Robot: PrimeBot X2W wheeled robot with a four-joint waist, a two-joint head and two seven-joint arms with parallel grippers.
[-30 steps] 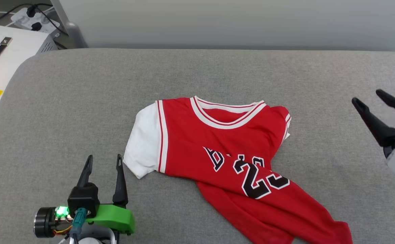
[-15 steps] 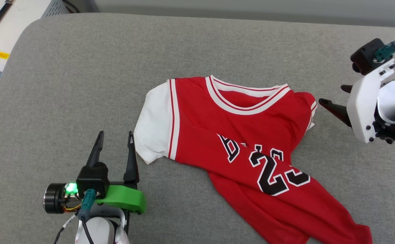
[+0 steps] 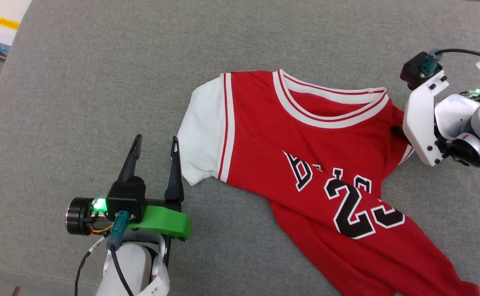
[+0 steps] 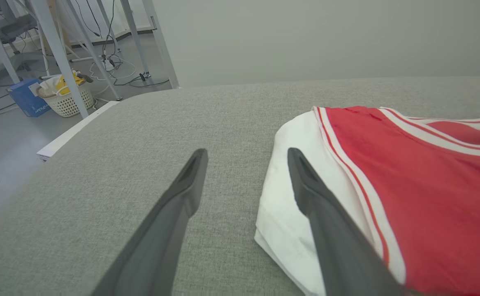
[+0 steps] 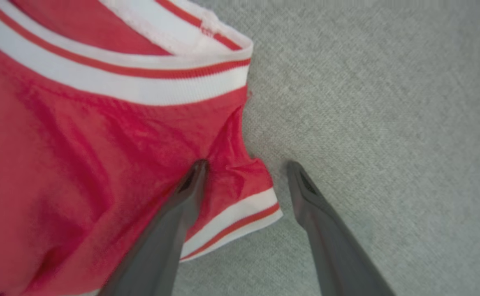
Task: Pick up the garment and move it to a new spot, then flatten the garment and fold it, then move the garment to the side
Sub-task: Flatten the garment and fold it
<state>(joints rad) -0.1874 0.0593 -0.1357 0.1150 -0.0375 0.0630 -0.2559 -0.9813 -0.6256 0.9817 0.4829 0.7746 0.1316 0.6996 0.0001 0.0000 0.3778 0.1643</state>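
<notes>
Likely soft and floppy, the shirt is lying rumpled; the left tool is gaping empty, the right tool gaping over its sleeve hem, a fair hold.

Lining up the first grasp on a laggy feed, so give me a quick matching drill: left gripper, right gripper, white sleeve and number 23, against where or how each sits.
1 left gripper
2 right gripper
3 white sleeve
4 number 23

A open, straddling the striped edge at the red shoulder
B lying at the garment end toward the robot's left
C open, over the grey surface beside the white sleeve
D slanted across the red front

Pairs: 1-C, 2-A, 3-B, 4-D
</notes>
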